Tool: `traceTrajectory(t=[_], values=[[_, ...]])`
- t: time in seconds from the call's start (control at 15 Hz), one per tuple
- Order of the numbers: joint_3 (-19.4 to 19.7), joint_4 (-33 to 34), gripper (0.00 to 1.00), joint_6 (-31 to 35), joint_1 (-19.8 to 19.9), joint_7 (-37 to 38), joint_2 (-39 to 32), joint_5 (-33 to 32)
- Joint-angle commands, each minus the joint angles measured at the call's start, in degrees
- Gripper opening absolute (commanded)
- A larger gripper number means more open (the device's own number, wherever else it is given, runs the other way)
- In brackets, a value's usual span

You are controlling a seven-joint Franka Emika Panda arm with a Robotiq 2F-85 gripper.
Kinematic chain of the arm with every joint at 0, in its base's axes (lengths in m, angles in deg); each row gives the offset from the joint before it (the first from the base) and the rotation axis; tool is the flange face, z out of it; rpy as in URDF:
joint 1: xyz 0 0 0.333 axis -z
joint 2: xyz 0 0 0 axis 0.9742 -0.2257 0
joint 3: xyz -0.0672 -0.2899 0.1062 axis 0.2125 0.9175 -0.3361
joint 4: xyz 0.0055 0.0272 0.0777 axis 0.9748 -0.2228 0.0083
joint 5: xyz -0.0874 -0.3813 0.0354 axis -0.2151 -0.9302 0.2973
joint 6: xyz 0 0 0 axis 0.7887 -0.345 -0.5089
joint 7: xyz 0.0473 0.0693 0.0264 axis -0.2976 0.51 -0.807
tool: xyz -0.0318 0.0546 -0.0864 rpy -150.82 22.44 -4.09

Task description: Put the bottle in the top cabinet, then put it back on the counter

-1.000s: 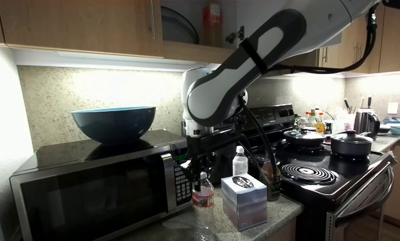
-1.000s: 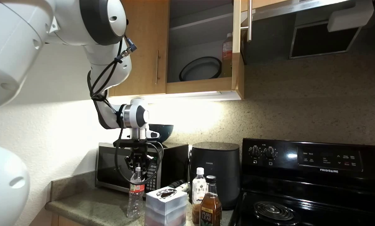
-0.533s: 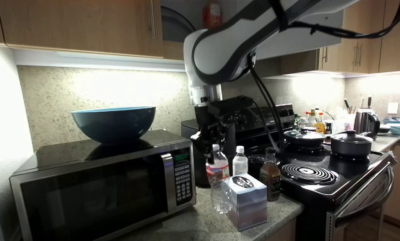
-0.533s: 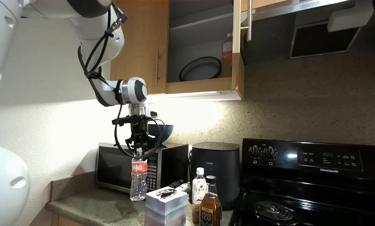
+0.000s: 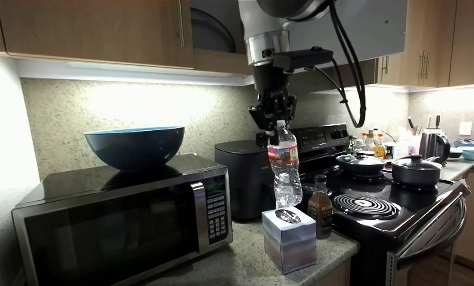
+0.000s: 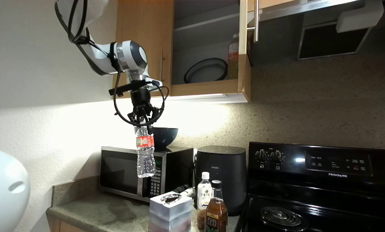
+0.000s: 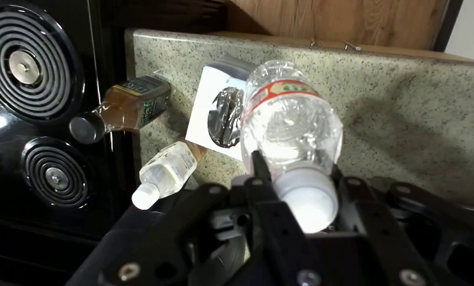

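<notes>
The clear bottle with the red band and pale cap hangs upright in my gripper, in an exterior view (image 5: 283, 154), in another exterior view (image 6: 145, 151) and in the wrist view (image 7: 290, 115). My gripper (image 5: 276, 135), also in the wrist view (image 7: 296, 163), is shut around its neck just below the cap. The bottle's base is well above the counter (image 6: 99, 209), which also shows in the wrist view (image 7: 399, 119). The light-brown top cabinet (image 6: 205, 87) stands open above and to the right of the gripper in that view. It also shows in an exterior view (image 5: 98, 31).
Inside the cabinet are a round dark-rimmed dish (image 6: 205, 72) and a red-labelled bottle (image 6: 233, 53). The open cabinet door (image 5: 356, 43) juts outward. Below stand a tissue box (image 5: 290, 242), white-capped bottle (image 6: 204, 190), tea bottle (image 6: 216, 212), microwave (image 5: 114, 234), blue bowl (image 5: 135, 149) and air fryer (image 5: 243, 182).
My gripper has risen with the bottle, lifting it off the counter. In an exterior view it has also moved right, above the tissue box.
</notes>
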Motion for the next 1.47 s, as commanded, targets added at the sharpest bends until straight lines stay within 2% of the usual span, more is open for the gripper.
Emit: traceTrajectory(t=[0.0,0.13,0.2,0.53,0.87,1.4], values=[[-1.34,0.11,0.32,-0.18,1.37,-0.11,-0.09,0.18],[-1.32,-0.11,0.32,-0.18,1.36,-0.09,-0.32,0.17],[-1.32,-0.19,0.11,-0.18,1.36,-0.08,-0.36,0.17],[-0.40,4.98,0.11,2.49,3.59,4.64,0.61,-1.52],[-1.28,10.76,0.11,6.78,5.80,12.53,1.07,-8.08],[-3.37,13.88,0.11,15.49,6.80,33.24,2.48,-21.35]])
